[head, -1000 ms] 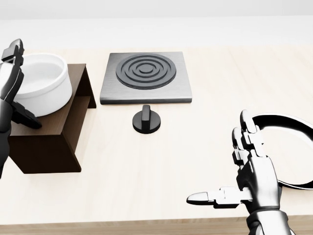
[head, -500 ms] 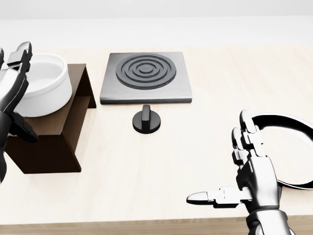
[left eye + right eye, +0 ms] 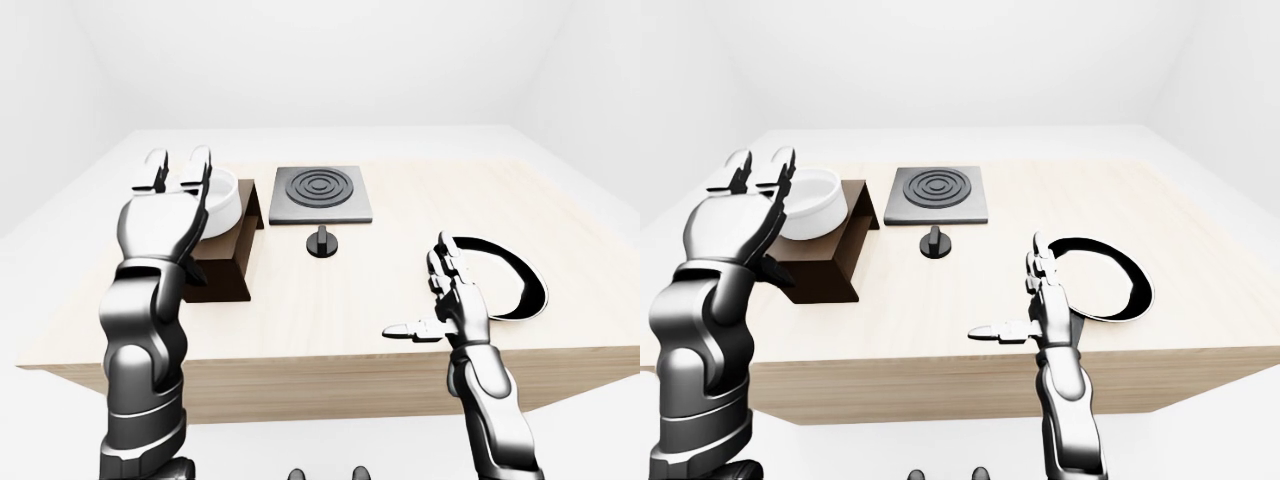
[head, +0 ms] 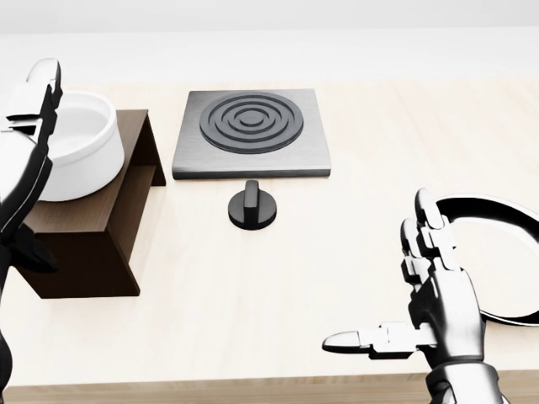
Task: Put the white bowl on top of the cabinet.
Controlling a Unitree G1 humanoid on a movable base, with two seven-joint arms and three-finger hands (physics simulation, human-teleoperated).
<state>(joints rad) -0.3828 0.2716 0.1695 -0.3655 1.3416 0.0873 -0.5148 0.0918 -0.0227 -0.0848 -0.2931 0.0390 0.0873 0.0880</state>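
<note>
The white bowl (image 4: 74, 151) is seated on top of the dark brown cabinet (image 4: 88, 240), at about ten o'clock in the head view. The left hand (image 3: 165, 215) is raised just beside the bowl, palm turned toward it, fingers (image 3: 200, 160) spread wide and upright, nothing held. At one o'clock from the cabinet a grey stove plate (image 4: 251, 133) lies on the counter (image 4: 278, 286), a black knob (image 4: 252, 207) below it. At five o'clock the right hand (image 4: 429, 307) is held upright, fingers extended, thumb pointing left, empty, beside a black-rimmed plate (image 3: 1110, 280).
</note>
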